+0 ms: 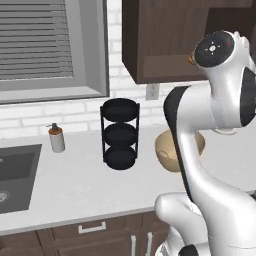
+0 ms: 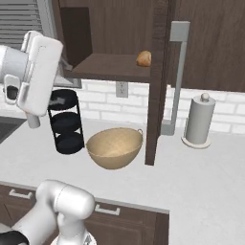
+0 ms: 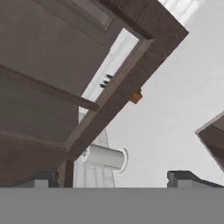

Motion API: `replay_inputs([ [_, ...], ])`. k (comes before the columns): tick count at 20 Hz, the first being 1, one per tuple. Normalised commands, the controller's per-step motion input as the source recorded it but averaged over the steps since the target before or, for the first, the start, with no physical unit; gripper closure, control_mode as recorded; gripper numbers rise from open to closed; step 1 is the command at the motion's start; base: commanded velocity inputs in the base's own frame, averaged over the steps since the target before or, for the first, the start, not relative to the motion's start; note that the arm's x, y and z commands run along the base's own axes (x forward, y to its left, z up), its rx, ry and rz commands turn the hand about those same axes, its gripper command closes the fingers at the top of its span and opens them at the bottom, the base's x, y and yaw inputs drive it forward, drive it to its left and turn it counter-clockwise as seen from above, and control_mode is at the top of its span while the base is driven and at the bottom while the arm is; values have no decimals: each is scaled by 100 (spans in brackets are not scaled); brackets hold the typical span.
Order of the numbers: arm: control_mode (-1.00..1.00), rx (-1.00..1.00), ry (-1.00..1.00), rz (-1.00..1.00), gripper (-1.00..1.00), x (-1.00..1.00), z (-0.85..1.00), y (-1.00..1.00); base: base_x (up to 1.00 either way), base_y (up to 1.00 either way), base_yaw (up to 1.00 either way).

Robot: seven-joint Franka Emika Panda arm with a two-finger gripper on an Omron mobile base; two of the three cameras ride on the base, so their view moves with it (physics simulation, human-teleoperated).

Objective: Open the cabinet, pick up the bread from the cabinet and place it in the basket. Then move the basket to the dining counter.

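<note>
Though no label or writing can be read anywhere, the left base view gives a pale grey worktop (image 1: 75, 185) under white brick, with a sink (image 1: 15, 175), a soap dispenser (image 1: 56, 138), a black 3-tier rack (image 1: 120, 134) and the tan basket (image 1: 167, 150) behind the arm. From the right base view, the cabinet (image 2: 119, 67) stands open, the bread (image 2: 144, 58) on its shelf above the basket, a paper towel holder (image 2: 198, 120) nearby. Along the hand view, the gripper (image 3: 113, 179) shows 2 tips wide apart, holding nothing.
</note>
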Motion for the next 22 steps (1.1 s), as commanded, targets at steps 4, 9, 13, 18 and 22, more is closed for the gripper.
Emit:
replay_inputs([
  [4, -100, -30, 30, 63, -100, 0, 3, 0, 0, 0, 0],
  [9, -100, -35, 29, 51, -100, 3, 11, -7, 0, 0, 0],
  [13, -100, -38, 26, 34, -100, 0, 32, -21, 0, 0, 0],
  [18, -100, -38, 7, 32, -100, 32, 9, -16, 0, 0, 0],
  [22, -100, -31, 8, 39, -100, 75, 2, -1, 0, 0, 0],
])
